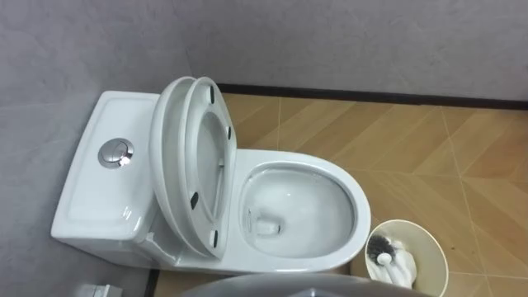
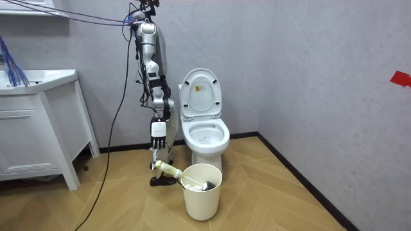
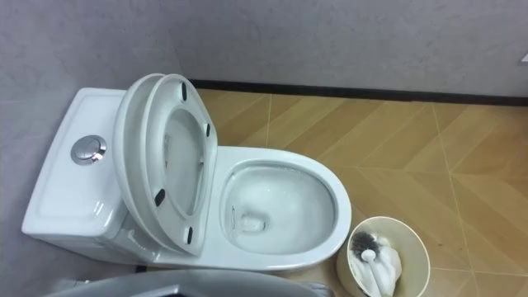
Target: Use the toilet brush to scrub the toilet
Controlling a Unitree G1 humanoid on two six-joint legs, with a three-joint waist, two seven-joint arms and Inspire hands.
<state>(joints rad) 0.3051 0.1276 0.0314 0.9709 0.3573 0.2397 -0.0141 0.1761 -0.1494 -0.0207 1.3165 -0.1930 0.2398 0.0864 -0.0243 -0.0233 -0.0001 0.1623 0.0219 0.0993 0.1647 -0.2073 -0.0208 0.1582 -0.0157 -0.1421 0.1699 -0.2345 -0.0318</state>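
Stands side-on to the toilet [image 2: 204,131], lid [image 1: 169,157] raised against the tank [image 1: 103,186], bowl level with the fingers [image 2: 156,151] and on their room-view right. Has the bucket [image 2: 202,192] on the floor, lower than the fingertips and also toward the room view's right. Shows the brush [image 1: 381,245] inside it, dark head down, pale handle leaning out over the rim to just under the fingertips. Hangs the right hand [image 2: 158,131] beside the leg, fingers straight and released; cannot tell whether touching the handle.
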